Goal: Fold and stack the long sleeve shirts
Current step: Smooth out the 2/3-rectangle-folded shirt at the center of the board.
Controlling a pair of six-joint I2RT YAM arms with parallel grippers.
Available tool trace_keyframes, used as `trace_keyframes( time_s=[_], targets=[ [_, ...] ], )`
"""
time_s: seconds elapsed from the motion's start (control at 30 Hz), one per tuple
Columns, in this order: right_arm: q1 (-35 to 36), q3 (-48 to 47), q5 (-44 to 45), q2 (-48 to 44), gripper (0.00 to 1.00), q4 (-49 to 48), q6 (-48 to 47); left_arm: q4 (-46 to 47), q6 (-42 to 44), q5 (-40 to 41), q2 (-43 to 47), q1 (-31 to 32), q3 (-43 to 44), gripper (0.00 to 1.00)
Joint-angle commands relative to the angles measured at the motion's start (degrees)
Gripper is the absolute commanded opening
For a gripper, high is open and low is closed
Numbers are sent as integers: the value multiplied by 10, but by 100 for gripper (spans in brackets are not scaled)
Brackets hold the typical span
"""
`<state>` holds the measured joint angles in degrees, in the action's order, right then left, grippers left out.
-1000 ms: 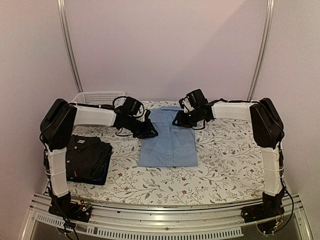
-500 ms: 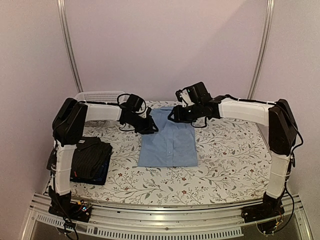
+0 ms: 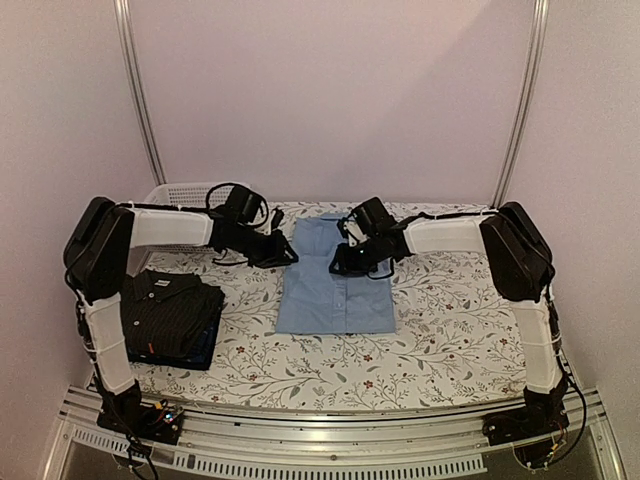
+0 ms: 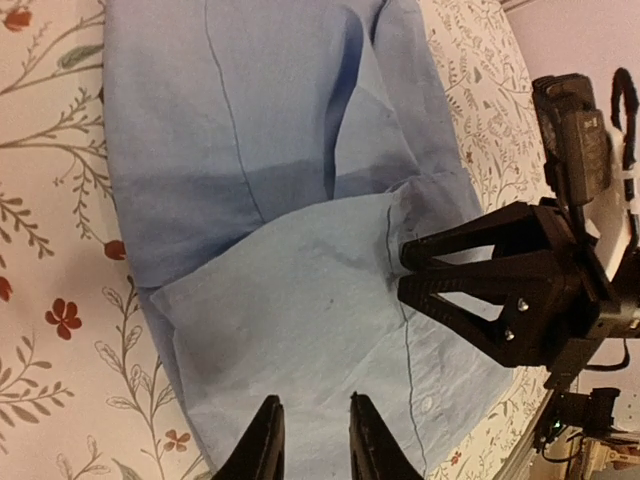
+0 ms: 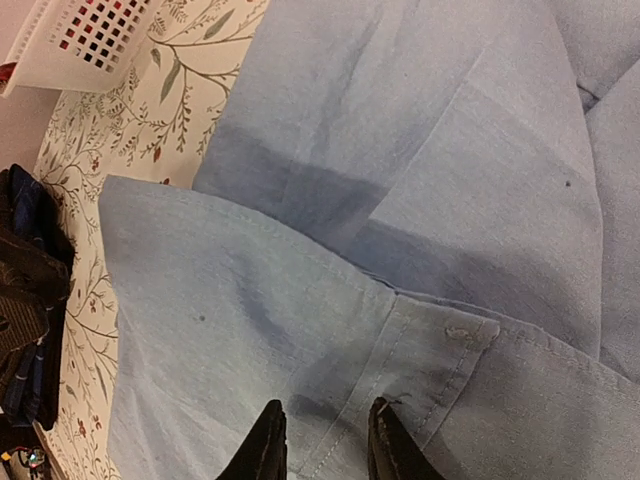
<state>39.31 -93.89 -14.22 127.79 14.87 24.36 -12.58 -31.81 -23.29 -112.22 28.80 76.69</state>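
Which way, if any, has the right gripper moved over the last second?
Yes: the right gripper has shifted left, toward the white basket, and nearer the arm bases, further over the light blue shirt.

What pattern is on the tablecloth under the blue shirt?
Cream tablecloth with leafy vines and small red flowers, clearest in the left wrist view.

It looks like a robotics lab booth to me: the left arm (image 3: 165, 228) and right arm (image 3: 450, 232) rise from an aluminium rail (image 3: 320, 425), plain pale walls (image 3: 330, 100) close it in, metal poles (image 3: 138, 90) stand behind, and a floral cloth covers the tabletop (image 3: 450, 330).
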Motion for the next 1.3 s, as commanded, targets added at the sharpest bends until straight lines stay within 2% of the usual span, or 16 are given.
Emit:
trace_keyframes(
  time_s=[0.0, 0.3, 0.47, 0.63, 0.9, 1.1, 1.27],
  targets=[
    [-14, -15, -7, 28, 26, -11, 5, 23, 6, -24, -44, -5, -5, 22],
    [-27, -2, -5, 15, 29, -7, 0, -2, 0, -1, -146, -24, 67, 20],
    [-46, 39, 2, -43, 31, -8, -5, -1, -4, 5, -142, -26, 51, 19],
    [-60, 90, -12, -83, 28, -27, -1, 2, -6, 2, -137, -26, 45, 19],
    [-85, 162, -30, -78, 27, -75, 22, 0, -7, -2, -133, -26, 47, 19],
    [-105, 167, -30, -59, 26, -71, 25, -5, -7, -1, -125, -26, 50, 19],
    [-99, 169, -11, -99, 26, -52, 19, -16, -3, 7, -101, -26, 51, 21]
  ],
)
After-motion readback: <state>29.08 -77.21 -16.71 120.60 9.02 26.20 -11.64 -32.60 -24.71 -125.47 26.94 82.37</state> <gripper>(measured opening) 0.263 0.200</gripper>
